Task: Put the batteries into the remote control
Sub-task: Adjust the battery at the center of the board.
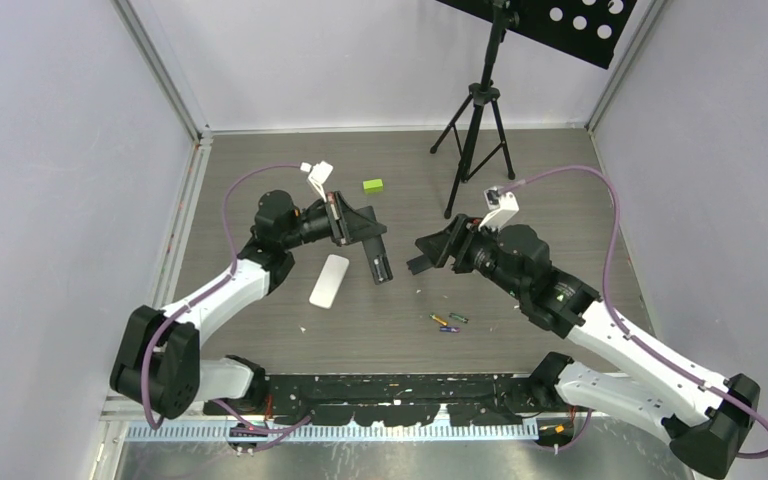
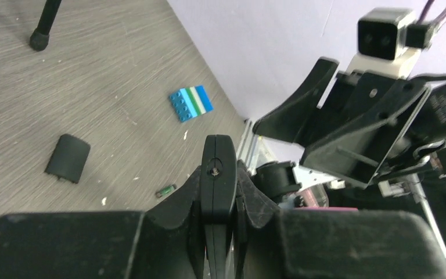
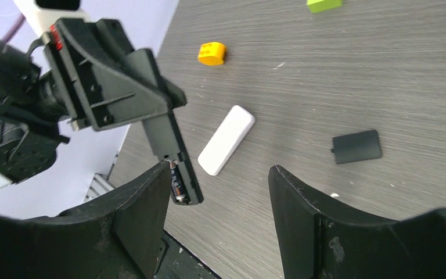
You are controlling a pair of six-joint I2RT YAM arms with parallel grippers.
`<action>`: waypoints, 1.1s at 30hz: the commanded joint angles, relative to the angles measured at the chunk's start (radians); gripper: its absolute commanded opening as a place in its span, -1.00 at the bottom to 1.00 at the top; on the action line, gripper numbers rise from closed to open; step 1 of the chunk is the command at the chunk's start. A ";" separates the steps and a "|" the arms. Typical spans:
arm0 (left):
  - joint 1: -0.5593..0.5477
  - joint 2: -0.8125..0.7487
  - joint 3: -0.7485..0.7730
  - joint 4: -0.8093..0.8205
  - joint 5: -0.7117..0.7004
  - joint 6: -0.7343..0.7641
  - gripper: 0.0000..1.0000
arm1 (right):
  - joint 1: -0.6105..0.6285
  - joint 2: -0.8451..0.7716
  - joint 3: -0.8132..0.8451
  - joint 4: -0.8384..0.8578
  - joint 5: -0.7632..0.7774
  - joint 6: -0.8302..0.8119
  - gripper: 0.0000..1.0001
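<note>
Left gripper [image 1: 364, 238] is clamped on the black remote control [image 1: 379, 264] and holds it above the table [image 1: 260, 180], with its free end pointing toward the front of the table. In the right wrist view, a dark battery [image 3: 177, 185] lies in the open compartment at that free end. The right gripper [image 1: 422, 256] faces the remote control with its jaws spread wide and nothing between them. One finger [image 3: 145, 221] stands near the remote's end, with a visible gap between them. Three more batteries lie close together on the table near the right arm: a yellowish battery [image 1: 438, 320], a green battery [image 1: 458, 318] and a blue-purple battery [image 1: 448, 328]. A black battery cover [image 3: 356, 146] lies flat on the table, apart from a white bar [image 1: 329, 280] that rests beside the left arm. Farther back, a lime-green block [image 1: 373, 185] sits near the tripod [image 1: 475, 130].
</note>
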 commanded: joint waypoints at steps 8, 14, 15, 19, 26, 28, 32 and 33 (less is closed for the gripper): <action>0.006 -0.126 -0.088 -0.024 0.103 0.199 -1.00 | -0.011 0.271 0.155 -0.502 0.168 0.019 0.35; 0.006 -0.169 -0.108 -0.055 0.089 0.237 -1.00 | -0.011 0.390 0.109 -0.503 -0.112 -0.190 0.20; 0.006 -0.170 -0.107 -0.062 0.091 0.241 -1.00 | -0.011 0.407 0.108 -0.502 -0.164 -0.248 0.20; 0.006 -0.172 -0.084 -0.086 0.121 0.255 -1.00 | -0.004 0.507 0.154 -0.552 -0.148 -0.339 0.19; 0.006 -0.198 -0.060 -0.111 0.132 0.250 -1.00 | 0.064 0.634 0.205 -0.546 -0.150 -0.397 0.18; 0.006 -0.209 -0.060 -0.121 0.131 0.252 -1.00 | 0.067 0.666 0.214 -0.549 -0.106 -0.395 0.16; 0.006 -0.231 -0.058 -0.145 0.123 0.252 -1.00 | 0.068 0.719 0.226 -0.553 -0.038 -0.391 0.03; 0.006 -0.235 -0.057 -0.152 0.121 0.252 -1.00 | 0.069 0.728 0.225 -0.550 -0.034 -0.390 -0.01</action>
